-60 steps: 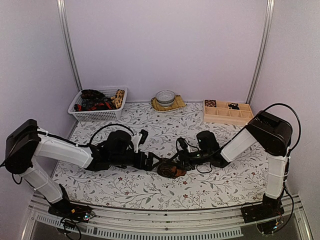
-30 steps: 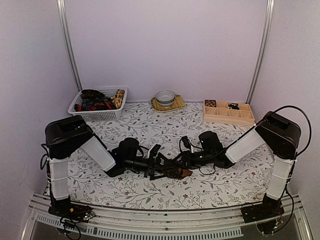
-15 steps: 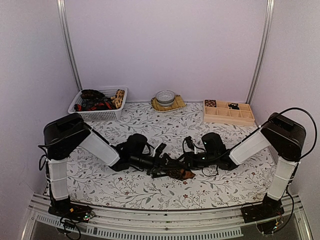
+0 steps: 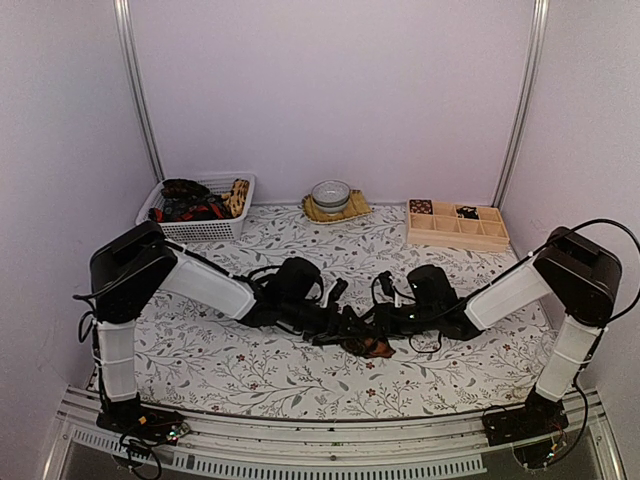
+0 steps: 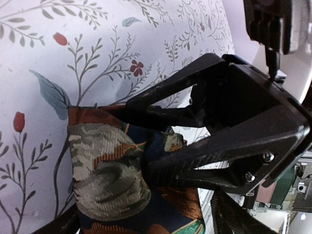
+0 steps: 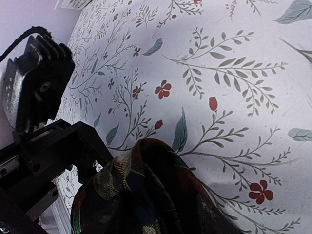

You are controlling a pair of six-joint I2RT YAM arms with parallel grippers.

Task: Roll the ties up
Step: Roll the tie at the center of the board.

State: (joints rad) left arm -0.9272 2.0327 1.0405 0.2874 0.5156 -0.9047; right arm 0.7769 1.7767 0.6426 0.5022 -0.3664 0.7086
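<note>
One tie, rolled into a dark bundle (image 4: 366, 345) with tan, rust and green pattern, lies on the floral cloth at mid-table. My right gripper (image 4: 378, 322) is shut on it. In the left wrist view its two black fingers (image 5: 195, 161) clamp the tie roll (image 5: 109, 180) from above and below. My left gripper (image 4: 342, 322) reaches in from the left and stands open, its fingers either side of the roll at the bottom corners of its view. In the right wrist view my own fingers show at the bottom edge. More ties (image 4: 190, 203) lie in the basket.
A white basket (image 4: 150, 228) stands at the back left. At the back centre a bowl (image 4: 330, 193) rests on a yellow cloth. A wooden compartment tray (image 4: 490, 240) sits at the back right with dark rolls (image 4: 421, 207) in its back compartments. Black cables hang by both wrists.
My left arm has stretched to the right until its gripper reached the roll, and its jaws have narrowed. My right gripper and the roll have shifted slightly to the right.
</note>
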